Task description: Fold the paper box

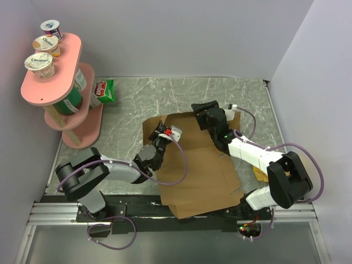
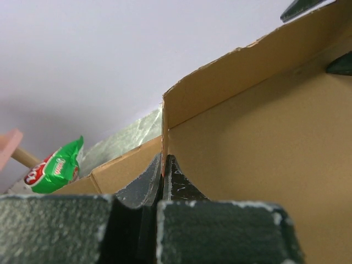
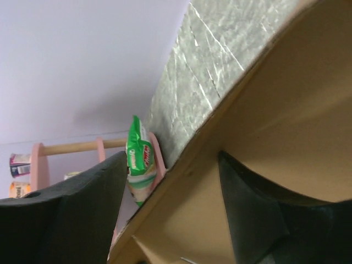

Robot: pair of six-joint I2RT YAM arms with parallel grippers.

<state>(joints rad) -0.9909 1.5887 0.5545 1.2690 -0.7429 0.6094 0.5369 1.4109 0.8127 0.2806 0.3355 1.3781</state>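
At the far left stands a pink rack [image 1: 41, 93] with yogurt cups [image 1: 39, 63] on it, and a green snack bag [image 1: 103, 91] lies beside it on the bench [image 1: 165, 93]. The left end effector [image 1: 159, 131] has its fingers pressed together on the raised left wall of the paper box [image 1: 201, 176], which lies in the middle of the bench. The right end effector [image 1: 199, 114] is at the far wall of the box, its fingers apart, one on each side of this wall.

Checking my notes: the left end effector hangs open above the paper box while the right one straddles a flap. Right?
No: the left wrist view shows the left end effector shut on a raised flap of the paper box. The right end effector does straddle a flap.
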